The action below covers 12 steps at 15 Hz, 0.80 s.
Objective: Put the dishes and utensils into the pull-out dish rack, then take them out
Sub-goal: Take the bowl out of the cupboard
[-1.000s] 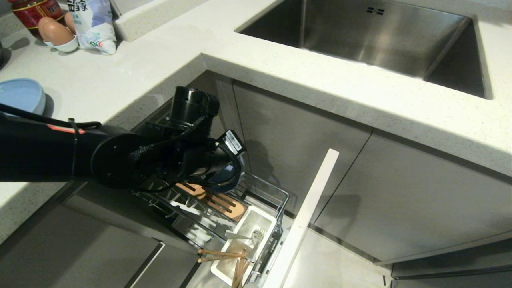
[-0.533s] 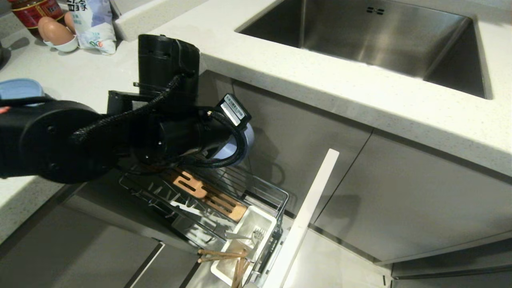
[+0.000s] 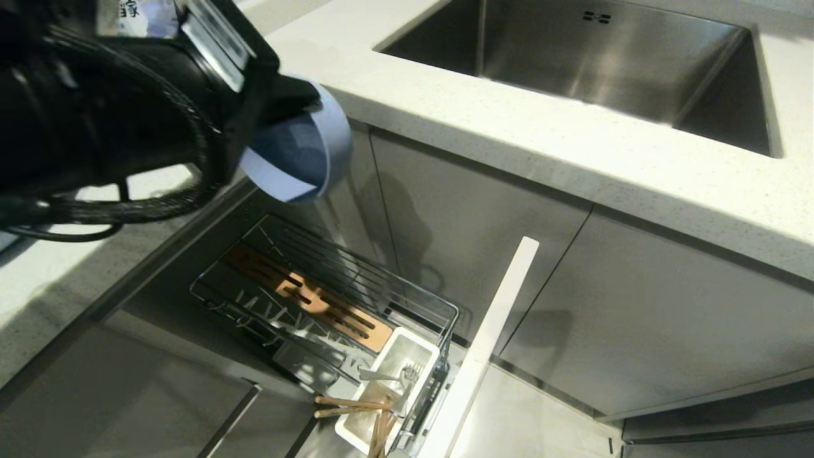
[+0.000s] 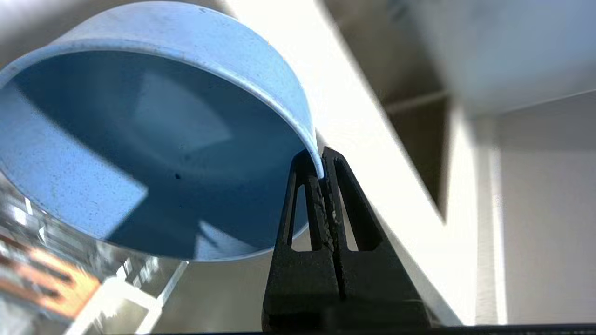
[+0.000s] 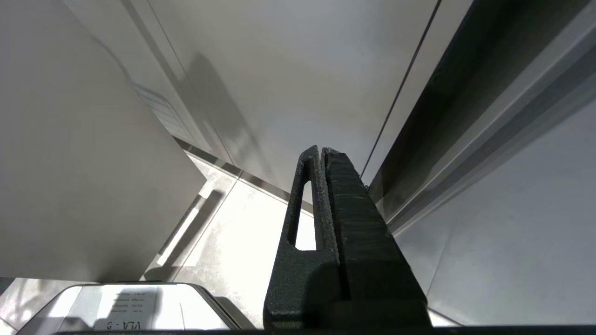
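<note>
While raised, left gripper (image 4: 321, 174) pinches bowl (image 4: 153, 139).

Bright daylight washes the countertop (image 3: 445, 108) in the head view, and the sink (image 3: 591, 57) shows soft glare on its steel. Deep shadow lies under the counter edge and across the cabinet doors (image 3: 458, 222). In the left wrist view the background is smeared with blur, while a sunlit patch crosses the bowl (image 4: 153, 139). The right wrist view is sharp, its floor overexposed.
</note>
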### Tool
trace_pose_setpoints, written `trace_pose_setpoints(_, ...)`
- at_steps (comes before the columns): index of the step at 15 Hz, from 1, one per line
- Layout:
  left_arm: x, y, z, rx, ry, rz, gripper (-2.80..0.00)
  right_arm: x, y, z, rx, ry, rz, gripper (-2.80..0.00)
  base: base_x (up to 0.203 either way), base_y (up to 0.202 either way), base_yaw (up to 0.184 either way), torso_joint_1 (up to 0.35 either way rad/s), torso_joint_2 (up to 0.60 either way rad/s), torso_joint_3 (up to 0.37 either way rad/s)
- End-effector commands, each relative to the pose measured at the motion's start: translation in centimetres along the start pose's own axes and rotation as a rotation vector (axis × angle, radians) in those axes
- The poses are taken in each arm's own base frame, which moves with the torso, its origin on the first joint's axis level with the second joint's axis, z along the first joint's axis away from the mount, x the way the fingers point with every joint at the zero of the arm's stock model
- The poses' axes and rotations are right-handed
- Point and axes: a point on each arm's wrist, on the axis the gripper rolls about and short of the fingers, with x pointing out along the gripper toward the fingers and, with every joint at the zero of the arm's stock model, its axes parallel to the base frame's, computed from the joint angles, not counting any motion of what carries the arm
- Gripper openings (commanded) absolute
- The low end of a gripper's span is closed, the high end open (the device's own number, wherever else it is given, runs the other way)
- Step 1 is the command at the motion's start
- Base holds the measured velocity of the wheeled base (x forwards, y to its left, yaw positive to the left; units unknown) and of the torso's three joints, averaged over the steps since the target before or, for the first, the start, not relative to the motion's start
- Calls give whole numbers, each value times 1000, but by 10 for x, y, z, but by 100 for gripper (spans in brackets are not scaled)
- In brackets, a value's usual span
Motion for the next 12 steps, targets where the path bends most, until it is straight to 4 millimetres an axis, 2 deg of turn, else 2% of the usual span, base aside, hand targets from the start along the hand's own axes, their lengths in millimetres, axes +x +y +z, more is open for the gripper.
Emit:
trace_pose_setpoints(1, -40, -1, 30, -7, -94, -62, -280, 0, 0, 0, 0, 0, 0, -280, 0, 0, 0, 0, 0, 0)
trace_pose_setpoints(3, -61, 1, 47, 62, -176, -53, -280, 0, 0, 0, 0, 0, 0, -280, 0, 0, 0, 0, 0, 0)
trace_pose_setpoints(5, -69, 9, 62, 136, -261, 15, -280, 0, 0, 0, 0, 0, 0, -280, 0, 0, 0, 0, 0, 0)
trace_pose_setpoints(10, -80, 36, 91, 369, -416, 359, -280, 0, 0, 0, 0, 0, 0, -280, 0, 0, 0, 0, 0, 0)
trace_pose_setpoints(12, -95, 42, 103, 421, -391, 508, -280, 0, 0, 0, 0, 0, 0, -280, 0, 0, 0, 0, 0, 0)
